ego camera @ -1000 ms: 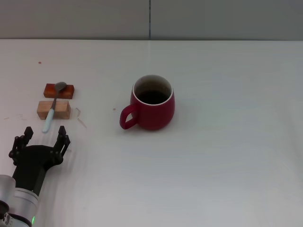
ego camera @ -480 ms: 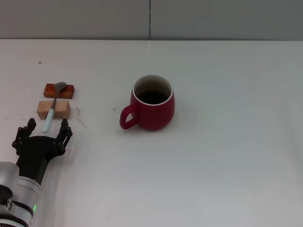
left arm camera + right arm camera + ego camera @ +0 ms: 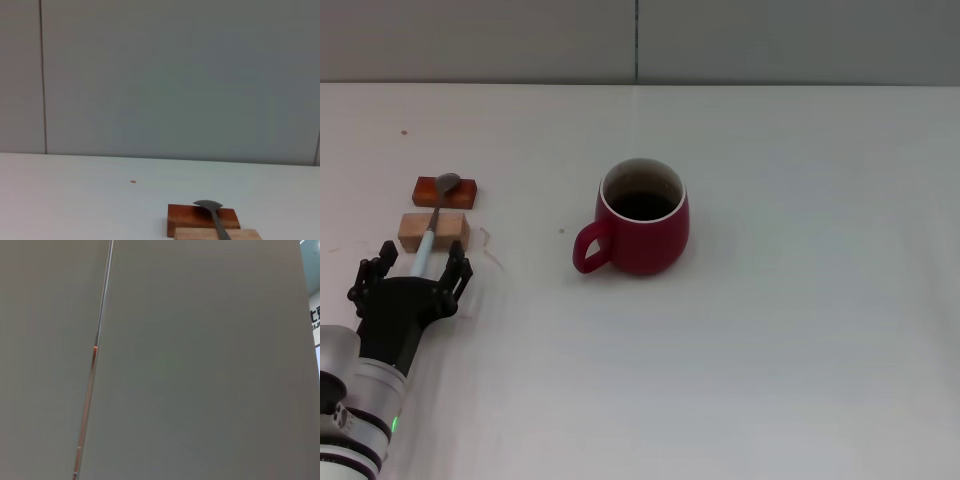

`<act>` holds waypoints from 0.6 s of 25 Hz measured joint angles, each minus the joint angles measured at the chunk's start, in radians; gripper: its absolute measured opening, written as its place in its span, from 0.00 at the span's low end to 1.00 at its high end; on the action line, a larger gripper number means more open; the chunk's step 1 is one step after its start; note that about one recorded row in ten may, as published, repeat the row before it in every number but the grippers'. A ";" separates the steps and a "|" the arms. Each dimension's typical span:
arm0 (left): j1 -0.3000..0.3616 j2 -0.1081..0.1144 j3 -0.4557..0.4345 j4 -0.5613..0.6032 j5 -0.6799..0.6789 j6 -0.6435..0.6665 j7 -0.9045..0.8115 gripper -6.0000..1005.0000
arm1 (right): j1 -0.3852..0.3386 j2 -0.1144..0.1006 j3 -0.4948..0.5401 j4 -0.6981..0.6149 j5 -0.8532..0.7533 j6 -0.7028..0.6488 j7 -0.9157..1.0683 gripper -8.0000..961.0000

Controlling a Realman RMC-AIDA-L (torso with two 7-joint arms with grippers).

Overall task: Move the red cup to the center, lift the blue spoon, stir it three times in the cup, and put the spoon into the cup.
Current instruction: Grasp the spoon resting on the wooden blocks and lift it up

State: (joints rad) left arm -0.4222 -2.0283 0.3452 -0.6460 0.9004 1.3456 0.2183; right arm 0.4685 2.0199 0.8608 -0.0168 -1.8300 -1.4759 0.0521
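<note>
red cup (image 3: 642,218) mid-table, left end effector (image 3: 410,270) straddling blue spoon (image 3: 423,254)

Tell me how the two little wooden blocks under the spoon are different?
The far block is dark reddish-brown; the near block is pale tan. The far block holds up the grey bowl of the blue spoon; the near block holds up its stem and handle. The near block lies closer to the open left gripper. Both are small, flat, rectangular and lie side by side on the table.
</note>
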 joint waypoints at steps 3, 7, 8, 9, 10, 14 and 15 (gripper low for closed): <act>-0.008 -0.003 0.000 0.010 0.000 -0.013 -0.005 0.77 | 0.002 0.002 0.000 0.000 0.000 0.001 0.000 0.60; -0.014 -0.005 0.000 0.018 0.000 -0.027 -0.005 0.76 | 0.003 0.002 0.000 0.000 -0.001 0.000 0.000 0.60; -0.014 -0.005 0.000 0.020 0.000 -0.027 -0.005 0.76 | 0.003 0.002 0.000 0.000 -0.001 0.000 0.000 0.60; -0.015 -0.006 -0.001 0.021 0.000 -0.028 -0.005 0.76 | 0.004 0.002 0.000 0.000 -0.001 0.000 0.000 0.60; -0.016 -0.006 -0.001 0.021 0.000 -0.028 -0.005 0.76 | 0.004 0.002 0.000 0.000 -0.001 0.000 0.000 0.60; -0.018 -0.006 -0.002 0.022 0.000 -0.028 -0.005 0.76 | 0.007 0.002 0.000 0.000 -0.002 0.005 0.000 0.60; -0.018 -0.006 -0.002 0.022 0.000 -0.028 -0.005 0.76 | 0.007 0.002 0.000 0.000 -0.002 0.005 0.000 0.60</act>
State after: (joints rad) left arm -0.4405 -2.0340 0.3436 -0.6244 0.9004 1.3175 0.2133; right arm 0.4758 2.0218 0.8605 -0.0168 -1.8319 -1.4712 0.0520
